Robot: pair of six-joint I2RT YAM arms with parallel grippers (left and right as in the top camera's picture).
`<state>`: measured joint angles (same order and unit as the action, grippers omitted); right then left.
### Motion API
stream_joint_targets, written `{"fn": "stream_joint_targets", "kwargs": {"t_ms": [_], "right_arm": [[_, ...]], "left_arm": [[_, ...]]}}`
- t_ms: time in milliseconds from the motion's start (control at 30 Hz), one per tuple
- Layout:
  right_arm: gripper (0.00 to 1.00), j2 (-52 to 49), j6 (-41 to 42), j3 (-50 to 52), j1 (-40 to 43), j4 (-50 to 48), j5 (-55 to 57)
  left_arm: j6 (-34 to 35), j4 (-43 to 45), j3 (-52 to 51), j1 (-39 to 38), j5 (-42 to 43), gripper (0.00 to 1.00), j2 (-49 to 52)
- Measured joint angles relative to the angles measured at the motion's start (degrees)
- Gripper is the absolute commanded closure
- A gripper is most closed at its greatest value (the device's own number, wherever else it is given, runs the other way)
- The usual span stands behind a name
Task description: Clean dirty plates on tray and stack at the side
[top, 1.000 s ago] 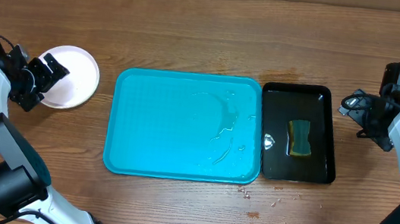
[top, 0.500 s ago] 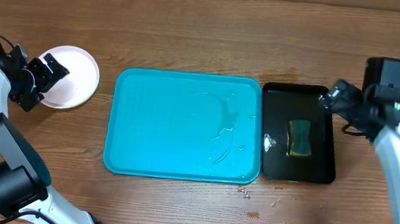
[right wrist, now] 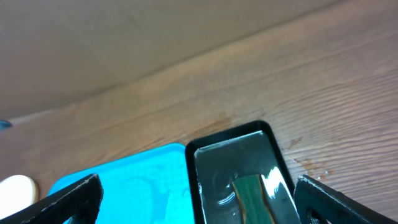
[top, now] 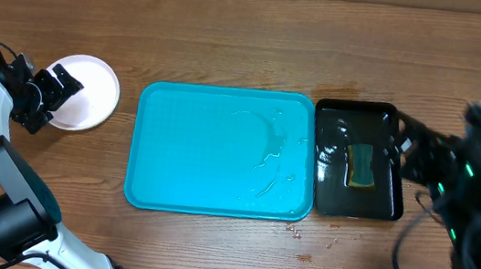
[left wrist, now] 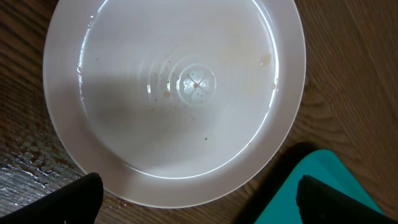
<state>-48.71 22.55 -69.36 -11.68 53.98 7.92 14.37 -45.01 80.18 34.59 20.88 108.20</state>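
The left gripper hangs over the near edge of a white plate. Its 2 fingers are far apart and hold nothing. The plate sits on the wooden table, just to the left of the big blue tray - not on it. I cannot tell if more plates lie under this 1. Up close, the plate is shiny and wet, with a few tiny brown specks near its middle. The blue tray has wet streaks on its right half. Just beside it on the right is a black tray with a green and yellow sponge lying in it. The right gripper looks blurry - it is at the right edge of the black tray, fingers spread wide, holding nothing.
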Motion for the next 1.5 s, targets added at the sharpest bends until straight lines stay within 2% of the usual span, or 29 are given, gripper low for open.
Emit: {"fn": "stream_joint_targets", "kwargs": {"t_ms": [267, 433, 567, 700, 833, 967, 1233, 1500], "right_arm": [[0.0, 18.0, -0.1, 2.0, 0.0, -2.3, 5.5], [0.0, 30.8, -0.1, 11.0, 1.2, -11.0, 7.6], [0.0, 40.1, -0.1, 22.4, 3.3, -21.6, 8.1], [0.0, 46.0, -0.1, 35.9, 3.8, -38.2, 8.3], [0.0, 47.9, -0.1, 47.6, 4.4, -54.5, 6.5], [0.0, 47.9, -0.1, 55.1, 5.7, -62.0, 4.0], [0.0, 47.9, -0.1, 62.8, 8.4, -61.5, 1.4], [0.0, 47.9, -3.0, 66.3, 8.6, -51.8, -0.5]], "left_arm": [[0.0, 0.0, 0.0, 0.0, 0.0, 0.0, 0.0], [0.0, 0.0, 0.0, 0.0, 0.0, 0.0, 0.0], [0.0, 0.0, 0.0, 0.0, 0.0, 0.0, 0.0], [0.0, 0.0, 0.0, 0.0, 0.1, 0.0, -0.1], [0.0, 0.0, 0.0, 0.0, 0.2, 0.0, -0.1], [0.0, 0.0, 0.0, 0.0, 0.2, 0.0, -0.1], [0.0, 0.0, 0.0, 0.0, 0.2, 0.0, -0.1], [0.0, 0.0, 0.0, 0.0, 0.2, 0.0, -0.1]]}}
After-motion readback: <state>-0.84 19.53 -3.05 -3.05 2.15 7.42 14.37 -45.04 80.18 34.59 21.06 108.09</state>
